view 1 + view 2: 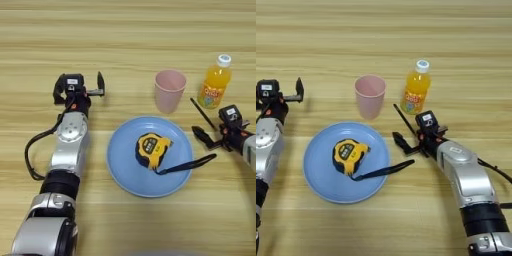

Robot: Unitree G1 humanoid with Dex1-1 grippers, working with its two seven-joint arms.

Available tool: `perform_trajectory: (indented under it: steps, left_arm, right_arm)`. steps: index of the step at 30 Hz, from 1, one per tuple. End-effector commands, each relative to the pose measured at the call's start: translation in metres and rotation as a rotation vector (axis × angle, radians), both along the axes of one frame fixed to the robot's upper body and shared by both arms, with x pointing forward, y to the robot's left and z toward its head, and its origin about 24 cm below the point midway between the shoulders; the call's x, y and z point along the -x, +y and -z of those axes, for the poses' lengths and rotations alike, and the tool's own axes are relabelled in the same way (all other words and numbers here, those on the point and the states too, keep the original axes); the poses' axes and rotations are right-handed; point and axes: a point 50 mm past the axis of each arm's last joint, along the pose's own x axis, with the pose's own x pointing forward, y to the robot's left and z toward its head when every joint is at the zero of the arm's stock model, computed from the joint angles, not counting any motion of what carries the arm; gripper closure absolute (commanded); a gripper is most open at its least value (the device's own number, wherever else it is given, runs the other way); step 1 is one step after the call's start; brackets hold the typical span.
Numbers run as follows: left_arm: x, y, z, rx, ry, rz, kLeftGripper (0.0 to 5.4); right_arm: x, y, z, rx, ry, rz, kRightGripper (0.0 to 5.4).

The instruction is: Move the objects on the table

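An orange-juice bottle [216,82] with a white cap stands upright at the right of the wooden table [125,30]. A yellow-and-black tape measure [152,149] lies in the middle of a blue plate [120,162], and its black strap [192,164] trails right over the rim. My right gripper [394,120] is open just below the bottle, fingers spread wide and pointing left, holding nothing. The lower finger [401,142] hovers near the strap's end. My left gripper [102,84] is open at the far left, away from every object.
A pink cup [169,90] stands upright between the plate and the bottle, close behind the plate's far rim. A black cable [31,155] loops beside my left forearm. Bare wood stretches across the back and the front of the table.
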Motion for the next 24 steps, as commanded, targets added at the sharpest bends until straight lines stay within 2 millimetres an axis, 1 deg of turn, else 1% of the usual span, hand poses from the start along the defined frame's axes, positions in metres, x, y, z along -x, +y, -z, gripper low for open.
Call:
perform_trajectory:
  steps: [1,6,11,14,16,24]
  left_arm:
    - [0.0,-0.002,0.0,-0.016,0.009,-0.001,0.0]
    - [0.0,-0.002,0.0,-0.016,0.009,-0.001,0.0]
    - [0.0,-0.003,0.0,-0.015,0.009,-0.001,0.0]
    - [0.0,-0.003,0.0,-0.015,0.009,-0.001,0.0]
    - [0.0,-0.003,0.0,-0.015,0.008,-0.002,0.0]
    - [0.0,-0.003,0.0,-0.015,0.007,-0.001,0.0]
  right_arm:
    - [0.001,0.001,0.008,0.012,0.047,-0.004,0.02]
    - [0.001,0.001,0.01,0.003,0.063,-0.001,0.02]
    - [0.002,0.001,0.015,-0.017,0.099,-0.002,0.6]
    - [0.003,0.002,0.019,-0.022,0.118,-0.005,0.85]
    - [0.004,0.002,0.021,-0.025,0.127,-0.005,1.14]
    - [0.005,0.004,0.023,-0.028,0.136,-0.015,2.02]
